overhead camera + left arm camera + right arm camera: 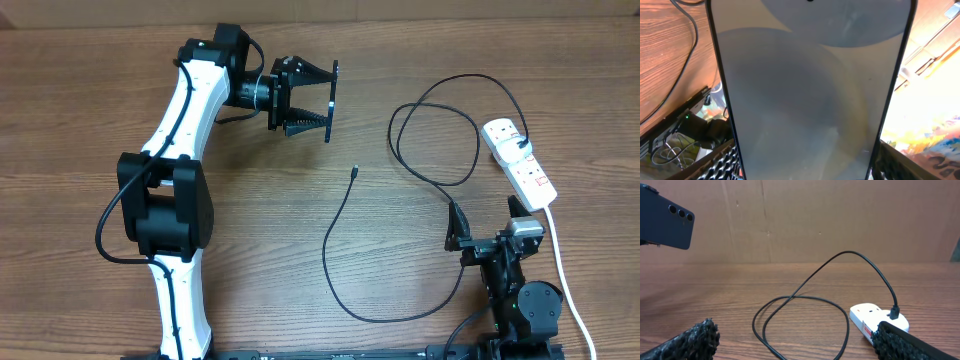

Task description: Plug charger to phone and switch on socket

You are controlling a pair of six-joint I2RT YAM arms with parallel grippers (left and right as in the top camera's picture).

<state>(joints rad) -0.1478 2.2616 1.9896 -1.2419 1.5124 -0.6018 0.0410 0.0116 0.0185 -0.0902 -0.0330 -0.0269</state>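
Overhead: left claw clamped on the phone, held edge-on over the worktop; charger tip lying loose nearby, black plug in the socket. Left wrist: screen filling the middle. Right wrist: right claw spread, empty. Best to pinch close behind the tip (less wobble), then approach the port squarely.
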